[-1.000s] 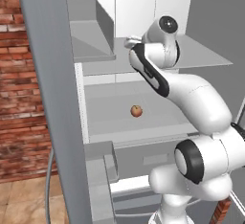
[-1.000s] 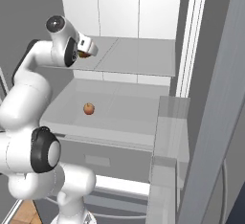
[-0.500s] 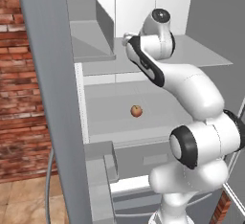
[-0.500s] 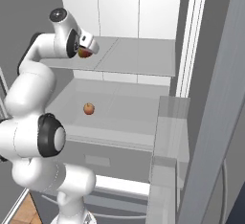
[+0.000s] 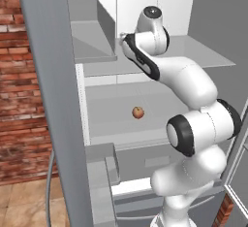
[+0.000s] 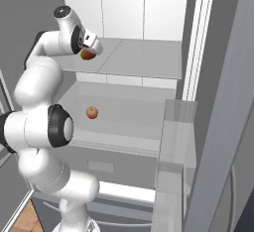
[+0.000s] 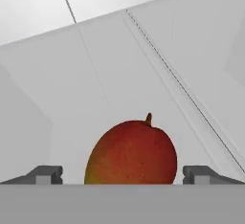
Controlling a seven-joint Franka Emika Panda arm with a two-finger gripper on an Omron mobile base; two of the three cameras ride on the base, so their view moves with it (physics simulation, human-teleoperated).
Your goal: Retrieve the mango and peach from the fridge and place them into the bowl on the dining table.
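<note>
Reaching deeper into the fridge (image 6: 149, 18), the end effector (image 7: 122, 175) now brackets the mango (image 7: 131, 152) on the upper shelf, fingers wide open. Push slightly further, centre it, then close gently. Below, the peach (image 5: 138, 112) waits.

place: kitchen | evidence: open fridge (image 5: 145, 75) with shelves, brick wall (image 5: 19, 100), fruit

The white arm rises from the base, bends at its dark elbow and reaches up and far forward, wrist turned down, its gripper (image 7: 122, 174) with jaws spread wide, one fingertip (image 7: 45, 174) on each side.
</note>
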